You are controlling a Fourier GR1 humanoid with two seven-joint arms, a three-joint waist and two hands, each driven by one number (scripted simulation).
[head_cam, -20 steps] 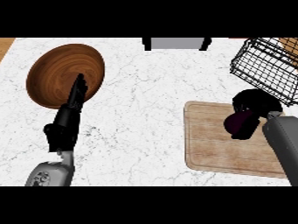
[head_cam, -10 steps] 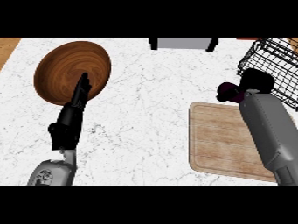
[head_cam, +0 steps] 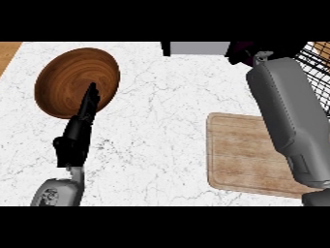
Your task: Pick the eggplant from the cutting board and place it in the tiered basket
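Right robot hand [head_cam: 257, 54]: it has risen to the top edge of the head view since half a second ago, when it hung just beside the basket's near rim; only a sliver of black shows past the end of the grey forearm, so whether its fingers are curled cannot be told.
Eggplant [head_cam: 239, 48]: a dark purple patch at the very top, touching the right robot hand; it is off the board and most of it is cut off by the frame.
Cutting board [head_cam: 249, 155]: bare now, lying on the desk with the right forearm crossing above its far right part.
Tiered basket [head_cam: 324, 72]: black wire, at the right edge of the view; the eggplant shows to the left of it, not inside it.
Left robot hand [head_cam: 82, 121]: fingers straight and together, resting over the near rim of the wooden plate [head_cam: 78, 82], as it did a second ago.
Desk [head_cam: 160, 111]: white marbled top carrying plate, board and basket.
What the change means: the pick looks done and the carry is under way; the placing is what remains, and my guess is the arm must swing right and lower over the wire rim.
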